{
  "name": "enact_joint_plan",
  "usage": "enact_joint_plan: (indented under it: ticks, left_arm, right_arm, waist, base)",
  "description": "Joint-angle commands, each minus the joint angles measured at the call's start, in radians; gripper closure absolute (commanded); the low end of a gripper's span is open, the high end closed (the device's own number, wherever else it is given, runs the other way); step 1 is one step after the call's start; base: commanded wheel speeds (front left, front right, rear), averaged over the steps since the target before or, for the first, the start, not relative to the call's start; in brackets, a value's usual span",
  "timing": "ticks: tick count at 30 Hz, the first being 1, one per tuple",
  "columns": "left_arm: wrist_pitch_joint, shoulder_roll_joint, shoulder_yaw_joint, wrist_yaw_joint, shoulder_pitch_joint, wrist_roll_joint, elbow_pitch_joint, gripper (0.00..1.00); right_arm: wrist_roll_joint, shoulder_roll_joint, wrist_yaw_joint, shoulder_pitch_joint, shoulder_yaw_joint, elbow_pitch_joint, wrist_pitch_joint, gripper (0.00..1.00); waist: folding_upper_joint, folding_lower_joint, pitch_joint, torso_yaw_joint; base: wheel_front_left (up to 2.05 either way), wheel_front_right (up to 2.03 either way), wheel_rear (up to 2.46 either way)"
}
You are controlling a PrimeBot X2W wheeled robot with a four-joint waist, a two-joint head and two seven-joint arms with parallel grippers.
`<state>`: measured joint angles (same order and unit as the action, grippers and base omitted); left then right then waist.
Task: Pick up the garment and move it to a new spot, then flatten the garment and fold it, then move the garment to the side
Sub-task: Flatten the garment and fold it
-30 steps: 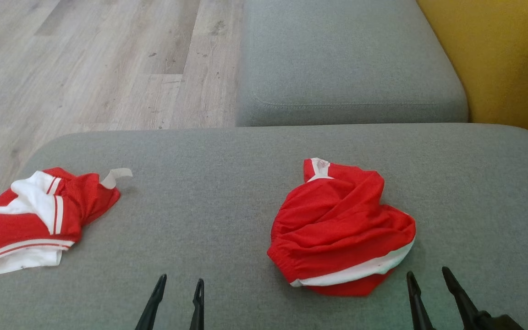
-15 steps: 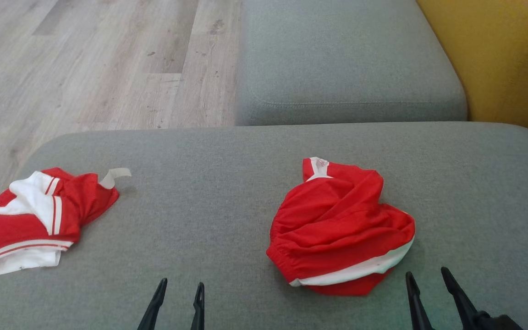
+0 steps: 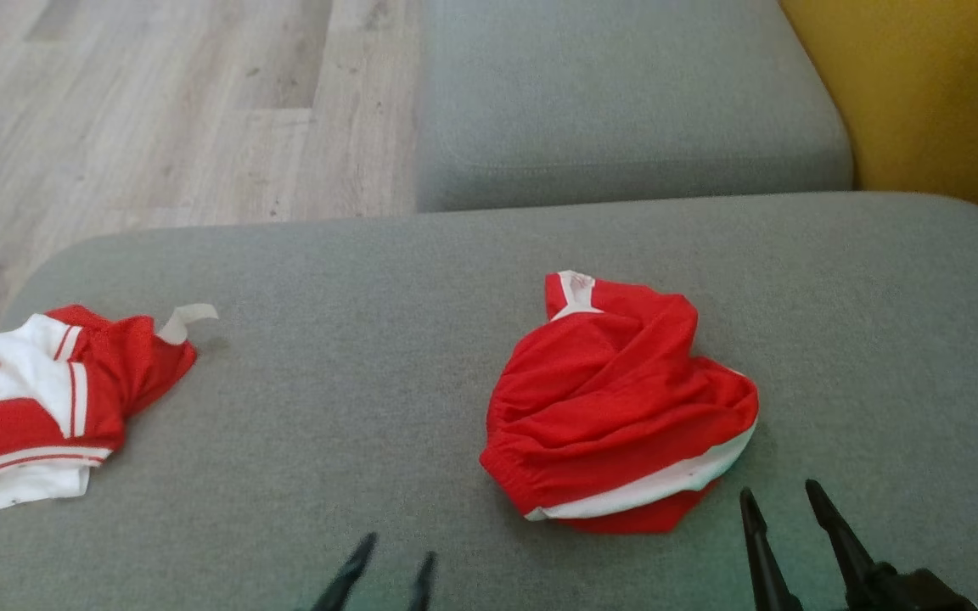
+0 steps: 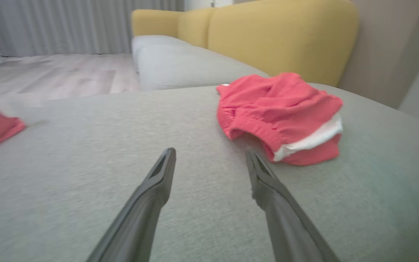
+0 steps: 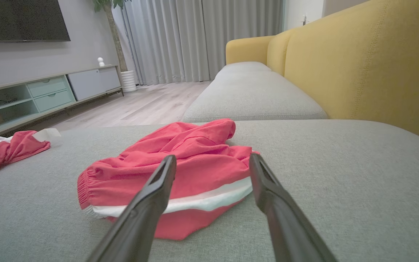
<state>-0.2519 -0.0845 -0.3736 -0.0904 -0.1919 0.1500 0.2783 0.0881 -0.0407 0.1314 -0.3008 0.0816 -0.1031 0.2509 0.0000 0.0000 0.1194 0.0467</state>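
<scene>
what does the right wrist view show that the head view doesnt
Right wrist view but not head view: a dark wall screen, a low cabinet with drawers, grey curtains and a white plant pot.
Head view but not right wrist view: the left end effector, open, over the grey cushion.
Both: the crumpled red garment, the second red-and-white garment, the open right end effector near the crumpled garment without touching it, the yellow backrest and the wood floor.
</scene>
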Motion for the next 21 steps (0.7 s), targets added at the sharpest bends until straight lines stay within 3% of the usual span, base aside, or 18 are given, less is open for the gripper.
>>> enact_joint_plan:
  ticks: [1,12,21]
  left_arm:
    - [-0.010,0.034,-0.055,-0.016,0.056,0.003,0.046,0.00]
    - [-0.010,0.034,-0.338,-0.040,0.311,0.084,0.336,0.00]
    - [-0.010,0.034,-0.385,-0.040,0.437,0.135,0.413,0.00]
  right_arm:
    - [-0.004,-0.009,-0.001,0.071,0.028,0.035,0.011,0.00]
    - [-0.044,-0.011,-0.001,0.117,0.040,0.036,0.011,0.00]
    - [-0.050,-0.031,-0.001,0.149,0.056,0.041,0.011,0.00]
  waist:
    - [0.0000,0.0000,-0.020,-0.012]
    - [0.0000,0.0000,-0.112,-0.058]
    - [0.0000,0.0000,-0.164,-0.083]
  base:
    - [0.00,0.00,0.00]
    - [0.00,0.00,0.00]
    - [0.00,0.00,0.00]
